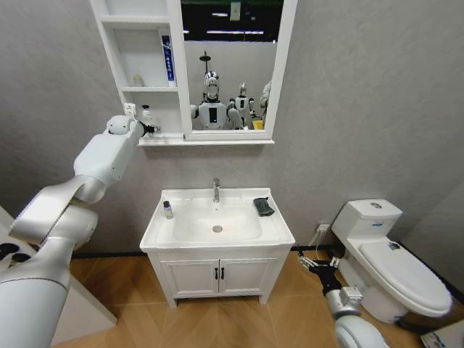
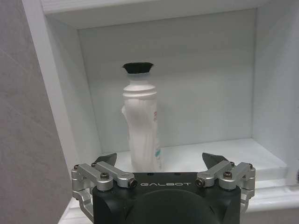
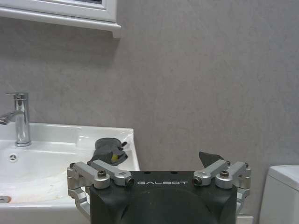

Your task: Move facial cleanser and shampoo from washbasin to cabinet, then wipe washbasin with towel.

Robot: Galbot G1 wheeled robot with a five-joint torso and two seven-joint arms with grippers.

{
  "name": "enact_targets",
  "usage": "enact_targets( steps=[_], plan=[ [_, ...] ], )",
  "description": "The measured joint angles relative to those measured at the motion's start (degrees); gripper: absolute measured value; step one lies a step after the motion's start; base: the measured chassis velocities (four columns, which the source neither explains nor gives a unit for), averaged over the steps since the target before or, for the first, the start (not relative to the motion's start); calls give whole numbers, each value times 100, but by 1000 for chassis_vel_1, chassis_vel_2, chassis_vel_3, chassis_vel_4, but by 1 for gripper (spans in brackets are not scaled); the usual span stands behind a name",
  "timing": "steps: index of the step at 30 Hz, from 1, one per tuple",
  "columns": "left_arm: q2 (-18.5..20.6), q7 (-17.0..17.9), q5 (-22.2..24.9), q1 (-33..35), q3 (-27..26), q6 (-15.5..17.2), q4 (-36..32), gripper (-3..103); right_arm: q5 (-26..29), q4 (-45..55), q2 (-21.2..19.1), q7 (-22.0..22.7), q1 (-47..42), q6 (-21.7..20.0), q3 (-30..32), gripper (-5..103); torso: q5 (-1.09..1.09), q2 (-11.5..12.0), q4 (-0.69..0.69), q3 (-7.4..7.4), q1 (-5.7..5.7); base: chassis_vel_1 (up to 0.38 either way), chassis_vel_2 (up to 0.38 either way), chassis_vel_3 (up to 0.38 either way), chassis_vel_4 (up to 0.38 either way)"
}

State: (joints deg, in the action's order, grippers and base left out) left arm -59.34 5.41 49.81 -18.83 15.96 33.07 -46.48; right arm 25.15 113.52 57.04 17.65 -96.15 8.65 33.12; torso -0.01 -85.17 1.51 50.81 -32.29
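Note:
The cabinet (image 1: 145, 72) hangs on the wall above the washbasin (image 1: 279, 232). In its lowest niche a white bottle with a black cap (image 2: 142, 126) stands upright on the shelf (image 2: 261, 149). My left gripper (image 2: 160, 157) is open just in front of it, one finger on either side, not touching it. In the head view this gripper (image 1: 154, 129) sits at the niche's mouth beside the white bottle (image 1: 146, 114). A small dark-capped bottle (image 1: 167, 210) stands on the basin's left rim. The dark towel (image 1: 264, 206) lies on the right rim. My right gripper (image 1: 317, 261) hangs open, low at the basin's right.
A chrome tap (image 1: 216, 190) rises behind the bowl. A two-door vanity (image 1: 217, 275) sits under the basin and a toilet (image 1: 391, 254) stands to the right. The middle niche holds a blue upright item (image 1: 167, 58) and a small jar (image 1: 138, 80). The mirror (image 1: 228, 65) adjoins the niches.

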Motion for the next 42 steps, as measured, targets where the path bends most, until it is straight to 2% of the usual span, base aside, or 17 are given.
enact_targets(
  steps=[2, 3, 5, 6, 9, 10, 12, 13, 15, 16, 18, 20, 22, 24, 28, 37, 42],
  plan=[
    [460, 343, 399, 414, -72, 88, -1011, 100, -15, -54, 5, 63, 33, -5, 37, 100, 0, 0, 2, 0, 0, 0, 0, 0, 0],
    [460, 343, 399, 414, -72, 88, -1011, 100, -15, -54, 5, 63, 33, -5, 37, 100, 0, 0, 2, 0, 0, 0, 0, 0, 0],
    [1094, 712, 784, 1015, -396, 59, -2185, 100, -14, -64, -5, 61, 45, 44, 56, 100, -1, 0, 3, 0, -1, 0, 0, 0, 0],
    [1094, 712, 784, 1015, -396, 59, -2185, 100, -14, -64, -5, 61, 45, 44, 56, 100, -1, 0, 3, 0, -1, 0, 0, 0, 0],
    [2035, 814, 658, 2202, -1071, -93, -3809, 100, 14, -83, -15, 59, 68, 62, 63, 100, 4, -1, -3, -2, 1, 0, 0, 0, 0],
    [2035, 814, 658, 2202, -1071, -93, -3809, 100, 14, -83, -15, 59, 68, 62, 63, 100, 4, -1, -3, -2, 1, 0, 0, 0, 0],
    [2522, 964, 549, 3436, -1770, -212, -4761, 100, 61, -76, -10, 48, 62, 63, 63, 100, -7, -1, -3, -2, 1, 0, 0, 0, 0],
    [2522, 964, 549, 3436, -1770, -212, -4761, 100, 61, -76, -10, 48, 62, 63, 63, 100, -7, -1, -3, -2, 1, 0, 0, 0, 0],
    [2813, 1152, 493, 4709, -2316, -536, -5566, 100, 101, -64, 23, 15, 17, 66, 72, 100, 0, -1, -6, -2, 3, 0, 0, 0, 0],
    [2813, 1152, 493, 4709, -2316, -536, -5566, 100, 101, -64, 23, 15, 17, 66, 72, 100, 0, -1, -6, -2, 3, 0, 0, 0, 0],
    [2744, 1224, 227, 5567, -2521, -1087, -5983, 100, 105, 39, 208, -17, -212, 109, 235, 100, 0, -1, -5, -1, 2, 0, 0, 0, 0],
    [2549, 1263, -10, 6177, -2755, -1507, -6233, 100, 125, 175, 419, -17, -377, 127, 328, 100, 0, -2, 15, -1, 2, 0, 0, 0, 0],
    [2471, 1287, -103, 6497, -2933, -1680, -6338, 100, 133, 213, 450, -16, -375, 127, 328, 100, 2, -2, 9, -1, 2, -40, -33, -55, -60],
    [2299, 1339, -293, 7281, -3390, -1922, -6536, 100, 141, 263, 470, -19, -365, 112, 292, 100, 1, -1, 0, -1, 1, -4, -12, -27, -30],
    [2051, 1344, -571, 8053, -3767, -2097, -6602, 100, 134, 279, 469, -47, -381, 105, 267, 100, 2, -1, -6, -1, 1, 0, 0, 0, 0],
    [1334, 1354, -980, 8927, -4112, -2364, -6631, 100, 126, 288, 462, -163, -394, 105, 257, 100, 3, 0, 2, 0, -1, 0, 0, 0, 0],
    [368, 1177, -1684, 10040, -4323, -2602, -6774, 100, 125, 288, 550, -170, -372, 105, 219, 100, 1, 0, -2, -1, 0, 0, 0, 0, 0]
  ],
)
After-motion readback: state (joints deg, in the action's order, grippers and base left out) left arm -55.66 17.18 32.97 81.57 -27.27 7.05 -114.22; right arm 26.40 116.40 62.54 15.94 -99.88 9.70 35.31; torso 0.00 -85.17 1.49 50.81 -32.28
